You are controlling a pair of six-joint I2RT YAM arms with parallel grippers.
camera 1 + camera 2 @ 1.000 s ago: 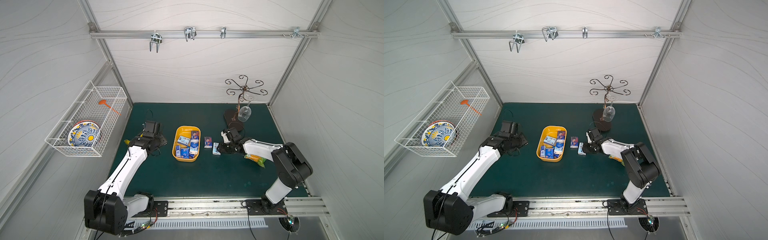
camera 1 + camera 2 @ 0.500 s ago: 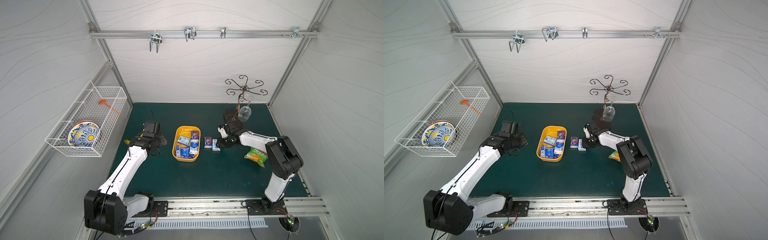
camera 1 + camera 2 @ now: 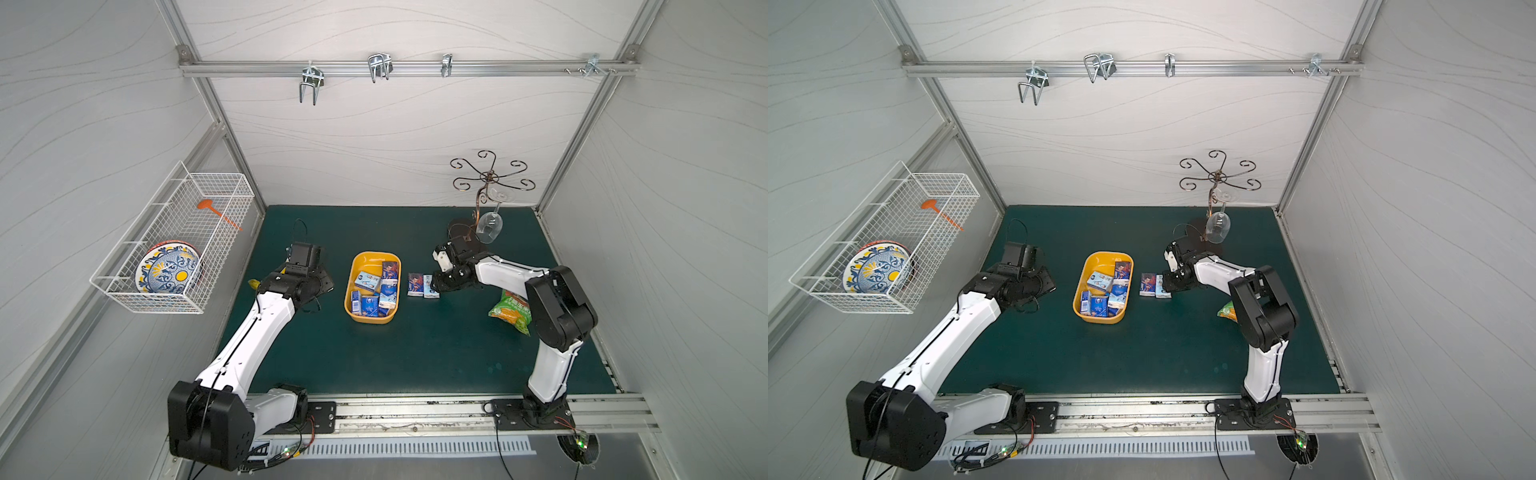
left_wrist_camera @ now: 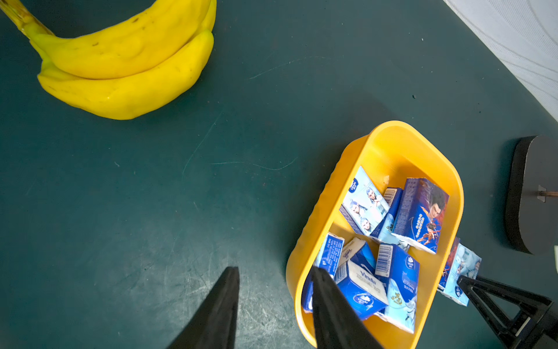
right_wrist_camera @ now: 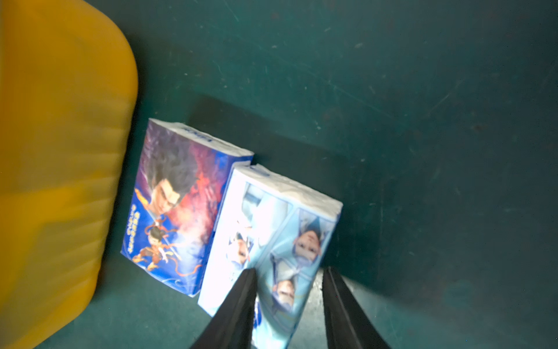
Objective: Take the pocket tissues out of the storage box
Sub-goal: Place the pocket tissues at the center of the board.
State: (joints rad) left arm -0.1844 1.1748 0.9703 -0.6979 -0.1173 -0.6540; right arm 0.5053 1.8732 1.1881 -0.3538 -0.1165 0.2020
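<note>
Yellow box [image 3: 348,296] mid-bench, packets [image 3: 376,293] piled in it. Two lie out on the bench [image 3: 415,357], just right of the box: dark packet [image 3: 414,284] near the box wall, light packet [image 3: 431,286] touching it. Over the light packet's end, right gripper [image 5: 288,272], jaws parted; gripping or not, cannot tell. Near the box's left wall, left gripper [image 4: 273,272], parted, empty. Broad bare bench from box to front edge.

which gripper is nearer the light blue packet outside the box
Right. The right gripper is right over one end of the packet; the left gripper is across the box from it, over bare mat.
</note>
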